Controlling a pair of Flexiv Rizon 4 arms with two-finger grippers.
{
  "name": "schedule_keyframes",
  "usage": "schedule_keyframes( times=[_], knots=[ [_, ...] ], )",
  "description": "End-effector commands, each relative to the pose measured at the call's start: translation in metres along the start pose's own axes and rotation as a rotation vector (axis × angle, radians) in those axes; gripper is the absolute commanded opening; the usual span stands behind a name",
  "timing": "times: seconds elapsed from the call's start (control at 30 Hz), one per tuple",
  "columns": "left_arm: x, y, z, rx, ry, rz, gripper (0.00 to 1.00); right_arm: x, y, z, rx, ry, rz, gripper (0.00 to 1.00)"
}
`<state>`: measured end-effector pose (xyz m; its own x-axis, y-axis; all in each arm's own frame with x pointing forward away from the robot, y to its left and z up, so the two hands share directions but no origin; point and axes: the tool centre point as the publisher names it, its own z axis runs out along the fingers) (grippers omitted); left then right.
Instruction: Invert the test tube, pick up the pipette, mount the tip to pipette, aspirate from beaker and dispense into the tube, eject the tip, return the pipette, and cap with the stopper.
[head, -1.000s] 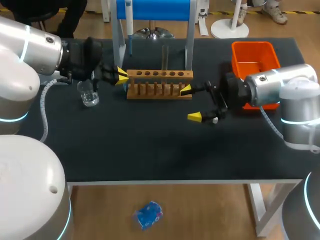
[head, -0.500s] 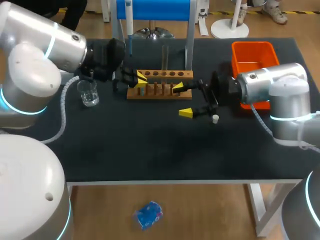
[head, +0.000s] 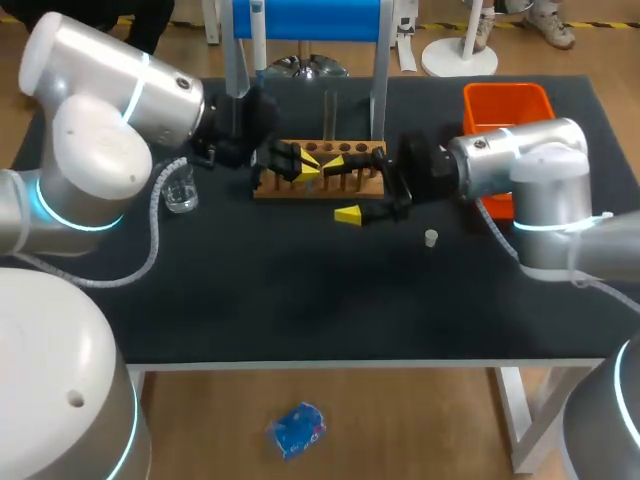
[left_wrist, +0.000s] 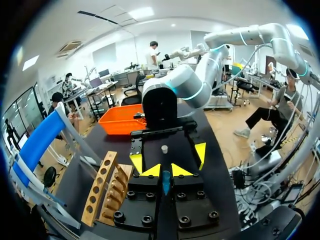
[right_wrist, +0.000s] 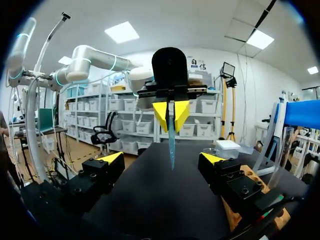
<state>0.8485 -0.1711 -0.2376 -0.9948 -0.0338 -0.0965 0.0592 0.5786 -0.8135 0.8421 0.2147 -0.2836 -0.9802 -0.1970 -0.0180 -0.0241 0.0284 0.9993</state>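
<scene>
Beside the rack, left hand pinches a blue tip; stopper lies ahead.

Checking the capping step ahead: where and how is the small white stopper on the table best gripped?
Probably by its sides, from straight above: the stopper is short and sits alone on the bare table, apart from the rack, leaving room for fingers around it.

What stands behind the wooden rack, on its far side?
The blue-topped stand rises behind the wooden rack, with the pipette hanging on it. The left arm covers the foot of its left leg.
</scene>
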Motion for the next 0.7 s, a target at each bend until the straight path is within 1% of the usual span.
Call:
schedule_keyframes(
  times=[0.03,0.1,0.23,0.3,0.43,0.47,0.5,0.53,0.7],
  knots=[
    [-0.004,-0.002,0.008,-0.002,0.013,0.006,0.00,-0.008,-0.005,0.007,-0.013,0.015,-0.002,1.00],
    [-0.004,-0.002,0.011,-0.002,0.019,0.007,0.00,-0.009,-0.005,0.009,-0.015,0.017,-0.003,1.00],
    [-0.005,-0.002,0.014,-0.013,0.018,0.012,0.00,-0.011,-0.003,0.012,-0.020,0.022,-0.004,0.88],
    [-0.005,-0.002,0.014,-0.018,0.018,0.012,0.00,-0.011,-0.003,0.013,-0.020,0.022,-0.005,0.70],
    [-0.005,-0.001,0.015,-0.021,0.020,0.014,0.00,-0.011,-0.002,0.015,-0.021,0.023,-0.008,0.62],
    [-0.005,-0.001,0.015,-0.022,0.020,0.014,0.00,-0.011,-0.001,0.016,-0.021,0.024,-0.008,0.63],
    [-0.005,-0.001,0.016,-0.024,0.020,0.014,0.00,-0.011,-0.001,0.016,-0.021,0.024,-0.009,0.51],
    [-0.005,-0.001,0.016,-0.029,0.018,0.016,0.00,-0.011,-0.001,0.017,-0.022,0.025,-0.009,0.49],
    [-0.004,0.000,0.016,-0.041,0.022,0.016,0.00,-0.013,-0.001,0.019,-0.023,0.029,-0.011,0.49]
  ],
)
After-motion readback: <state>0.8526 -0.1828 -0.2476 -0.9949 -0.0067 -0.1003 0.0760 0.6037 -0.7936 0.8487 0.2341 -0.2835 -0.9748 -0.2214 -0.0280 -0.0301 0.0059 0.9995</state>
